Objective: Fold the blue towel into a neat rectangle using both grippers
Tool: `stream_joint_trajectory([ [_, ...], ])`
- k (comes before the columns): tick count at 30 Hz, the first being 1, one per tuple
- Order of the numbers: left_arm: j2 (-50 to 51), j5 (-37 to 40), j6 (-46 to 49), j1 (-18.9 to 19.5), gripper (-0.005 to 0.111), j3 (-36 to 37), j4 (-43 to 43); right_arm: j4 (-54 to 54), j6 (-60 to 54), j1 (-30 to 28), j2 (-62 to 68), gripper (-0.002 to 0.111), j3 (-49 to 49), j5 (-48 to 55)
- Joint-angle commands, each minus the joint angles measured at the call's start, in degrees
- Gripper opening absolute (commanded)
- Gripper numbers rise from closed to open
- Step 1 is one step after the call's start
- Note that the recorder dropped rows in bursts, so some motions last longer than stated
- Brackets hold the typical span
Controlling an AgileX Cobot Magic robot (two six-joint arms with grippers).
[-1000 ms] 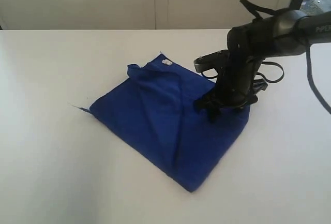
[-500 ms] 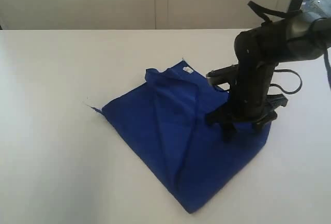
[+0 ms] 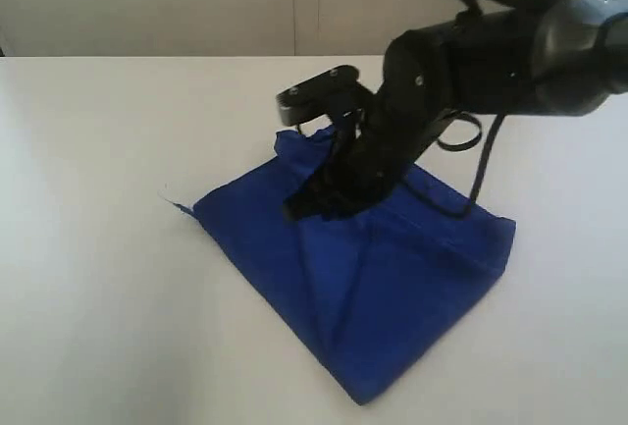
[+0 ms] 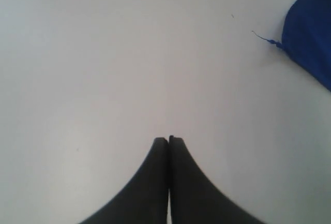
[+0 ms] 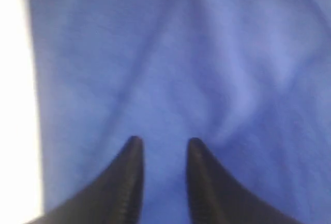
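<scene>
Blue towel point(image 3: 402, 292) is lying rumpled on the white worktop point(image 3: 98, 140). Right claw point(image 3: 312, 201) is hanging directly over its far-left part, jaws partly apart, gripping nothing. Left claw point(image 4: 169, 140) is sitting pressed together over bare worktop, the towel corner lying well aside. Right arm is reaching nearer.

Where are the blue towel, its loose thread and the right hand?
blue towel point(image 3: 392, 278): exterior view, flat middle.
loose thread point(image 4: 265, 38): left wrist view, mid-strand.
right hand point(image 5: 164, 141): right wrist view, between fingertips.
</scene>
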Motion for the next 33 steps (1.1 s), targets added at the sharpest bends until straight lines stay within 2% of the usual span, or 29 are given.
stream_joint_trajectory([
  [1,-0.36,0.35,-0.14,0.26,0.000,0.32,-0.60,0.52,-1.54,4.87,2.89,0.002,-0.12,-5.08],
  [6,-0.36,0.35,-0.14,0.26,0.000,0.32,-0.60,1.55,-1.54,8.51,8.99,0.000,-2.18,-4.91],
  [11,-0.36,0.35,-0.14,0.26,0.000,0.32,-0.60,3.70,-1.54,9.97,16.23,0.000,-8.84,-4.84],
  [24,-0.36,0.35,-0.14,0.26,0.000,0.32,-0.60,3.70,11.13,8.88,29.17,0.000,-23.74,-7.92],
  [33,-0.36,0.35,-0.14,0.26,0.000,0.32,-0.60,3.92,21.72,6.07,33.23,0.000,-28.22,-13.05],
])
